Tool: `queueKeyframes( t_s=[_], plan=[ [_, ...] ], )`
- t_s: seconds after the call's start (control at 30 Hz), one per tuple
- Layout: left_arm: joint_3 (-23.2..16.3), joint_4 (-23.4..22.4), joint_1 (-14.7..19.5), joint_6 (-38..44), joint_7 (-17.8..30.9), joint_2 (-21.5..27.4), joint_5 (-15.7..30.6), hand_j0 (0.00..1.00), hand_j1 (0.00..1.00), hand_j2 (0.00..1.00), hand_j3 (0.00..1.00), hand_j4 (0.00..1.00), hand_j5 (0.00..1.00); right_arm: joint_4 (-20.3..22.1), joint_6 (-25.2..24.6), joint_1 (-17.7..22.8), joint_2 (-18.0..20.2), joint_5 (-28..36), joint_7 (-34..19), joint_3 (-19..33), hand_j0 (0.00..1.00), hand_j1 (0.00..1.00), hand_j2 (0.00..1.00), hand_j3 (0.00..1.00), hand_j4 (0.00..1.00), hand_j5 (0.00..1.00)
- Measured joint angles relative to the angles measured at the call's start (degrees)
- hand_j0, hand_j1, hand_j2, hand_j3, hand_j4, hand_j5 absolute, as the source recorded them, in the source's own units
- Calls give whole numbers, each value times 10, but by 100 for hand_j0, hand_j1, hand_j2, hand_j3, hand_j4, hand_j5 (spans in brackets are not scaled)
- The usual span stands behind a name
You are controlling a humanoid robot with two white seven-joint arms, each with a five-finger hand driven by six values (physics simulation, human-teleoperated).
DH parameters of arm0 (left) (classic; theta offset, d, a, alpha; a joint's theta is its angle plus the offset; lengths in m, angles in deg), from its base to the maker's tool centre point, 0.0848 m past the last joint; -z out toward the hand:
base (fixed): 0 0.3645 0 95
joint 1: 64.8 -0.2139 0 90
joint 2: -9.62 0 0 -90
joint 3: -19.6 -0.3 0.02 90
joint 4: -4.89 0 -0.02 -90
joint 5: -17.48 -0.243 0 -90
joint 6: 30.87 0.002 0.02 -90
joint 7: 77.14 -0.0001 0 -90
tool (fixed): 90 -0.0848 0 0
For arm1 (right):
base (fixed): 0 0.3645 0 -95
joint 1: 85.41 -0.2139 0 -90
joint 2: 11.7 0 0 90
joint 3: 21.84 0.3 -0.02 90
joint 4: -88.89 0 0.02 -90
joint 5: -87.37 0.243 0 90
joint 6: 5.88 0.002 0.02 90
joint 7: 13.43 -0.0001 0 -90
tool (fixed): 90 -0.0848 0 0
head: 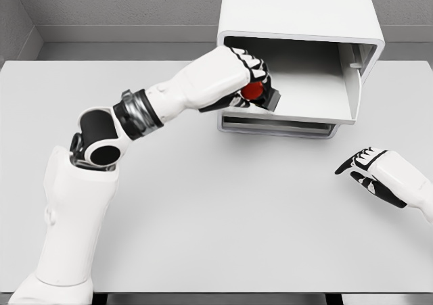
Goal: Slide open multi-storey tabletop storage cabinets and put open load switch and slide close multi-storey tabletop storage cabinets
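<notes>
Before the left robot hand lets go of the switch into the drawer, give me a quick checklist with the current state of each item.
1. Drawer open: ok. The top drawer of the cabinet is slid out toward the robot.
2. Grasp on the load switch: ok. The left robot hand is shut around it; the red part and a dark body show between the fingers.
3. Switch over the drawer: ok, at its left front corner, close to the rim.
4. Switch touching the drawer floor: cannot tell.
5. Landing spot free: ok. The visible drawer floor is bare.
6. Right robot hand out of the way: ok, open over the table, clear of the cabinet.
</notes>
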Motion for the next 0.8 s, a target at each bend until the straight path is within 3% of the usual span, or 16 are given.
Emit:
queueKeyframes(
  t_s=[0.3, 0.8],
  plan=[
    [-2, -33, 25, 0, 0, 0, -9, 36, 36, 36, 36, 36, 36, 0, 0, 0, 1, 1, 0, 0, 51, 51, 51, 51, 51, 51],
    [-29, -57, 33, 0, 0, 0, -22, 38, 38, 38, 38, 38, 38, 0, 0, 0, 2, 1, 0, 0, 51, 51, 51, 51, 51, 51]
  ],
)
